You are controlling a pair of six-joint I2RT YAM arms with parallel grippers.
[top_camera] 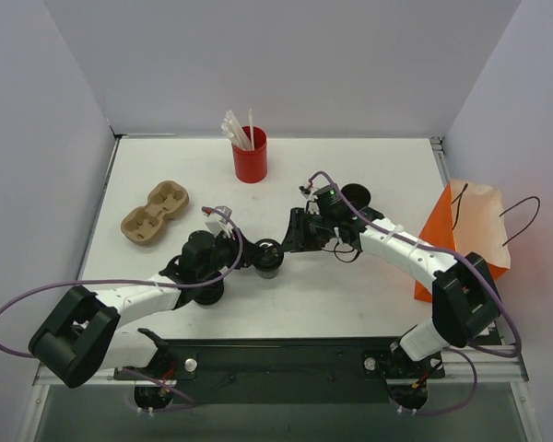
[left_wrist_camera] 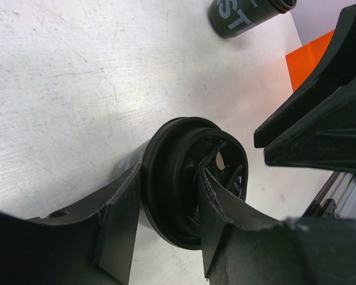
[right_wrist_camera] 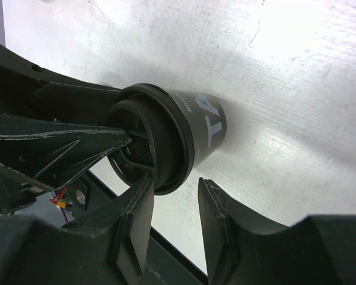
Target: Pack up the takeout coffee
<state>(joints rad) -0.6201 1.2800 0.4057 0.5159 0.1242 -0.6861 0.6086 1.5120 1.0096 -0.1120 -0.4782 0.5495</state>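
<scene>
Lidded coffee cup (right_wrist_camera: 193,127), apparently gripped, contents hidden

Table (top_camera: 369,166): cup of straws (top_camera: 250,157) at far centre. Cup carrier (top_camera: 154,213) lies flat at far left, well apart from the straws. Paper bag (top_camera: 465,241) stands at the rt edge. 2nd coffee cup (top_camera: 358,195) sits betw. straws & bag, just behind the rt arm. Coffee cup (top_camera: 269,259) stands mid-table, nearer than the straws. Left gripper (top_camera: 251,253) is on its left w/ fingers over the lid. Right gripper (top_camera: 291,241) is on its right, one finger touching the cup's rim, the gap betw. fingers beside the cup, not round it. 2nd cup (left_wrist_camera: 243,15) is farther off toward the bag in left wrist view.
</scene>
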